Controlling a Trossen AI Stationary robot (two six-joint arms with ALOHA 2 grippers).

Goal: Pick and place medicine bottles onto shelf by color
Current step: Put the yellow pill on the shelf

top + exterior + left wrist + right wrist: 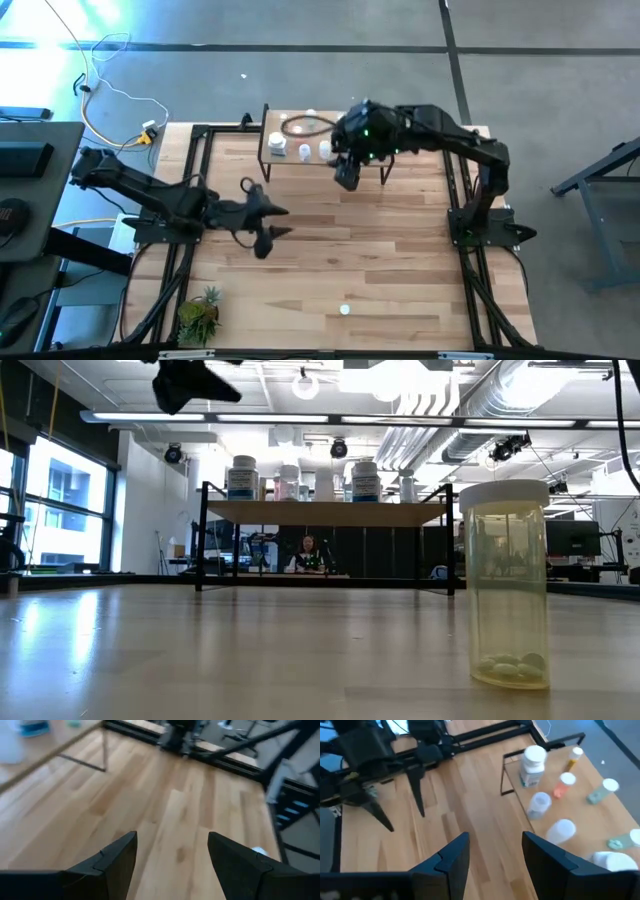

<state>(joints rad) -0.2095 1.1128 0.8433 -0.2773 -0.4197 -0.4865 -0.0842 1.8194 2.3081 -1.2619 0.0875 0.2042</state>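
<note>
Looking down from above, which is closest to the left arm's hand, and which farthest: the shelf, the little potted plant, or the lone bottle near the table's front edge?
From the left hand, open over bare tabletop, in the overhead view:
1. Shelf, at the back, under the right arm.
2. Lone bottle, toward the front edge.
3. Potted plant, front-left corner, a little farther.

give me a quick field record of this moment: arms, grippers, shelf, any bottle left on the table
left gripper: open, empty, over the table's middle left
right gripper: open, empty, beside the shelf
shelf: far edge of the table, several medicine bottles standing on it
stray vial: clear, white cap, upright on the tabletop near the front edge, a few pills inside
potted plant: front left corner
</note>
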